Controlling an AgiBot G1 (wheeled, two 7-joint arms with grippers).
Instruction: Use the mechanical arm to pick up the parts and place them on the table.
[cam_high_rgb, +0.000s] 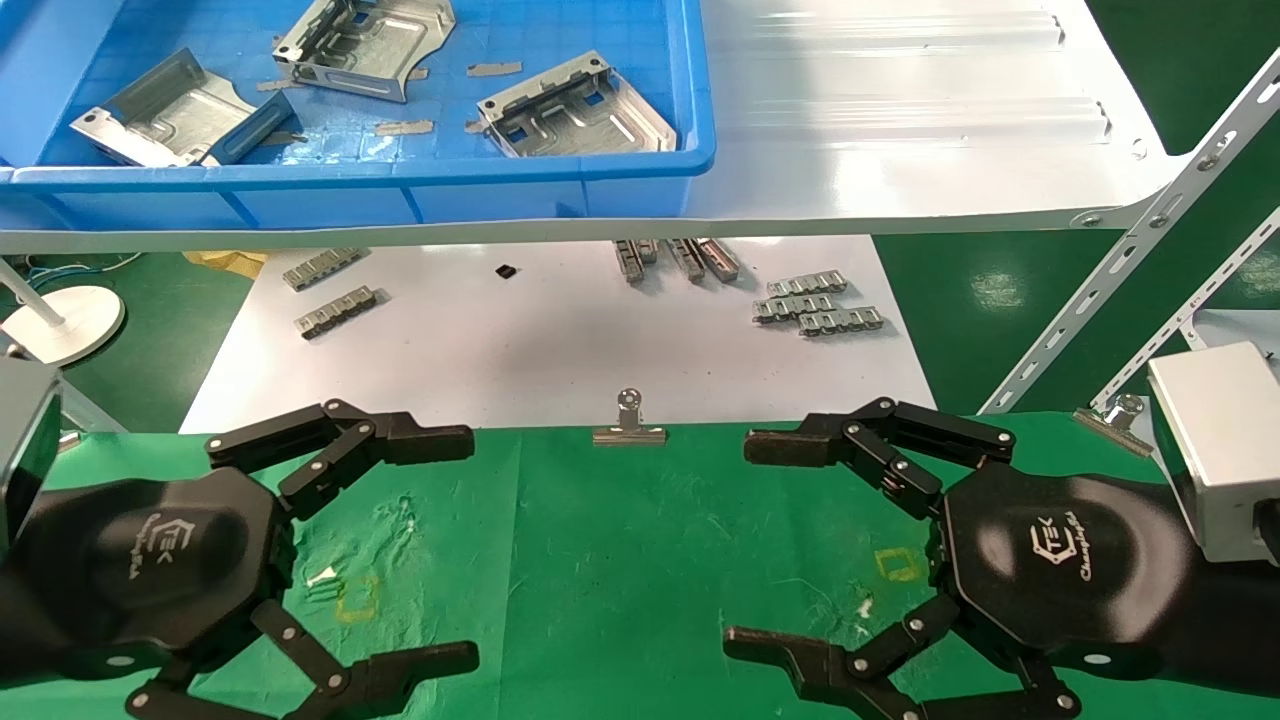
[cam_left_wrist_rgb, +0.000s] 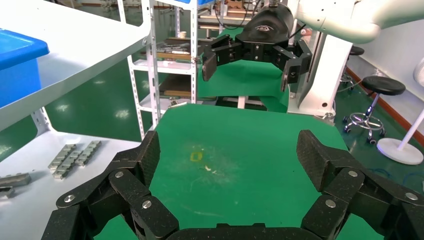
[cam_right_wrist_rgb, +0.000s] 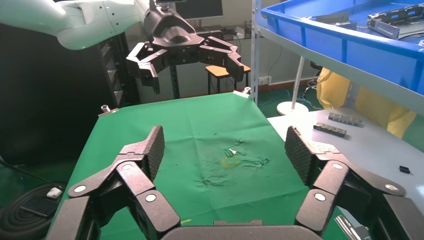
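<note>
Three silver-grey stamped plates (cam_high_rgb: 170, 112), (cam_high_rgb: 365, 45), (cam_high_rgb: 580, 110) lie in a blue bin (cam_high_rgb: 400, 172) on the white shelf at the back left. The green cloth table (cam_high_rgb: 620, 560) lies below me with yellow square marks (cam_high_rgb: 358, 598), (cam_high_rgb: 897, 565). My left gripper (cam_high_rgb: 470, 548) hovers over the table's left side, open and empty. My right gripper (cam_high_rgb: 740, 545) hovers over the right side, open and empty. The two face each other. Each wrist view shows its own open fingers (cam_left_wrist_rgb: 150, 152), (cam_right_wrist_rgb: 155, 145) over bare cloth.
The glossy white shelf (cam_high_rgb: 900, 120) overhangs a white sheet (cam_high_rgb: 560, 340) carrying small link strips (cam_high_rgb: 815, 305). A binder clip (cam_high_rgb: 629, 425) grips the cloth's far edge. Slotted white shelf braces (cam_high_rgb: 1130, 250) slant down at the right. A white round base (cam_high_rgb: 65, 320) stands at the left.
</note>
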